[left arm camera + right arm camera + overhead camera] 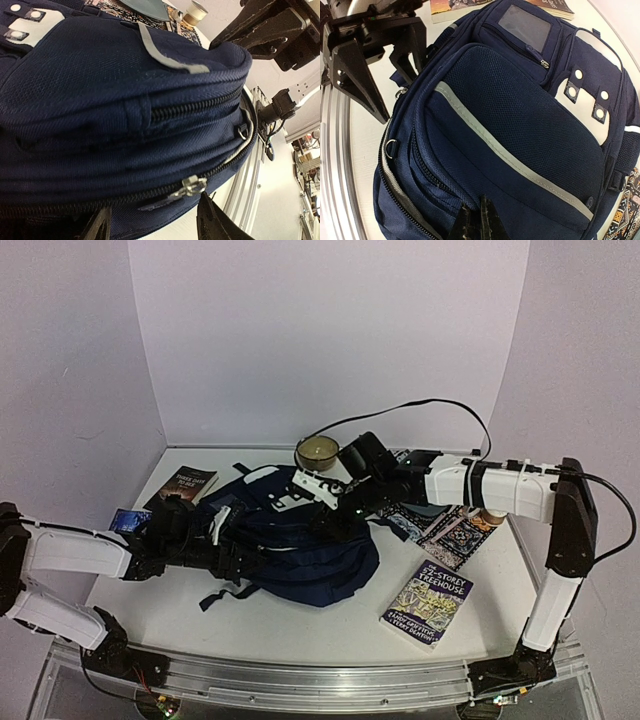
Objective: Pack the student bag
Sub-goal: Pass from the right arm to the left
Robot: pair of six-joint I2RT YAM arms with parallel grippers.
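Observation:
The student bag (300,545), navy with a grey-white stripe, lies flat in the middle of the table. My left gripper (215,530) is at its left side. In the left wrist view the left gripper (155,227) stands open, its fingers astride the bag's lower edge, and the silver zipper pull (192,186) lies just above the right finger, free of it. From the right, my right gripper (335,515) reaches onto the bag. It (476,225) is shut, pinching a fold of the bag's fabric (470,165) beside a zipper line.
A "52-Storey Treehouse" book (428,605) lies at the front right, with a patterned flat item (445,525) behind it. A dark book (182,485) and a small blue item (130,520) lie at the left. A bowl stands behind the bag. The metal rail (300,680) runs along the near edge.

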